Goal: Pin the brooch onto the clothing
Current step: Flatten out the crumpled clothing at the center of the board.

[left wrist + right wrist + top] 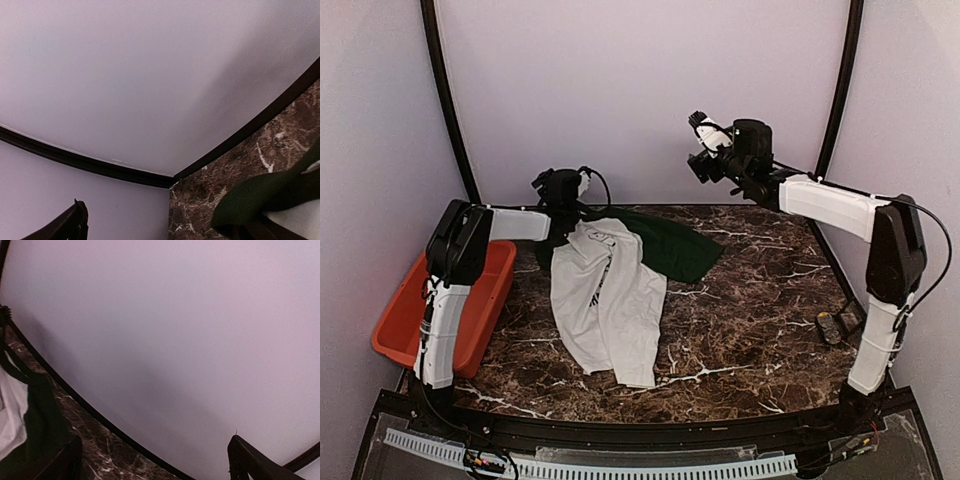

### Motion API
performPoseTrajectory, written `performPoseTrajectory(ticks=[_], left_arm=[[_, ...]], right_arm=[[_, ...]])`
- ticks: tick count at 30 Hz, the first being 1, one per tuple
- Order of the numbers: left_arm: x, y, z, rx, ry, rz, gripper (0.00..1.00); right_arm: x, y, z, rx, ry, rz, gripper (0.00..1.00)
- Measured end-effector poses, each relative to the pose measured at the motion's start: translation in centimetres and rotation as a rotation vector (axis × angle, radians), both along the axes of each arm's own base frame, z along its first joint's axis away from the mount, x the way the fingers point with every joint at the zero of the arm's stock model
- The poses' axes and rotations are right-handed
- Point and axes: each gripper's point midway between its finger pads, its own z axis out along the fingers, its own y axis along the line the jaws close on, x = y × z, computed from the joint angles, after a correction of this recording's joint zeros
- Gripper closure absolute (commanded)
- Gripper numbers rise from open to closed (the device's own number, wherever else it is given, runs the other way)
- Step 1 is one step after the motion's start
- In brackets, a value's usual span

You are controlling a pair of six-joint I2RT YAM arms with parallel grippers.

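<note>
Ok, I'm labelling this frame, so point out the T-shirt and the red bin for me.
T-shirt (605, 300), top external view, on its white body.
red bin (398, 325), top external view, on its left side.

clothing (610, 300): white, with a dark green part at the top; tiny dark print in the middle
tabletop (750, 330): dark brown like marble, with thin white lines
bin (495, 285): orange-red, left side of the frame
walls (640, 90): pale purple-pink
arms (840, 205): white with black joints

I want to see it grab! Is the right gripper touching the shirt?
Apart. Top view shows the right gripper raised, wall between it and the shirt.
</note>
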Motion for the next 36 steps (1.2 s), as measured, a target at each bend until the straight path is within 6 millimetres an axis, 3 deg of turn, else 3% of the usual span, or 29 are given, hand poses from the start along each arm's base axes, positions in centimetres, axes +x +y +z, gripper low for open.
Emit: performPoseTrajectory(ticks=[2,4,7,10,13,16,22,26,31,36], left_arm=[[-0.9,-0.7,0.4,-0.079,0.067,-0.07,0.01],[-2.0,-1.2,1.1,-0.161,0.118,-0.118,0.01],[-3.9,-1.3,2.5,-0.301,0.164,-0.129,0.01],[-5.6,-0.5,2.7,-0.395,0.194,-0.078,0.01],[-7.2,0.2,0.7,-0.482,0.25,-0.001,0.01],[-9.0,1.0,-2.1,-0.536,0.31,0.077,0.01],[-13.2,2.3,-8.4,-0.602,0.452,0.197,0.01],[-14.9,2.6,-10.3,-0.641,0.506,0.231,0.01],[-15.2,2.3,-9.6,-0.705,0.502,0.229,0.01],[-15.3,1.8,-9.8,-0.751,0.519,0.219,0.07]], right_arm=[[-2.8,2.6,1.4,0.056,0.025,0.13,0.01],[-4.3,5.1,1.1,0.09,0.076,0.226,0.03],[-5.1,8.8,-3.1,0.124,0.24,0.333,0.05],[-4.8,10.5,-9.7,0.165,0.449,0.348,0.05],[-4.4,11.1,-15.5,0.198,0.627,0.305,0.06],[-3.8,11.6,-18.8,0.233,0.729,0.252,0.06],[-1.7,12.5,-20.9,0.277,0.786,0.168,0.09],[-0.8,12.8,-22.2,0.283,0.798,0.125,0.15],[-1.2,12.1,-25.6,0.246,0.865,0.076,0.35],[-1.9,11.3,-28.2,0.22,0.933,0.046,0.77]])
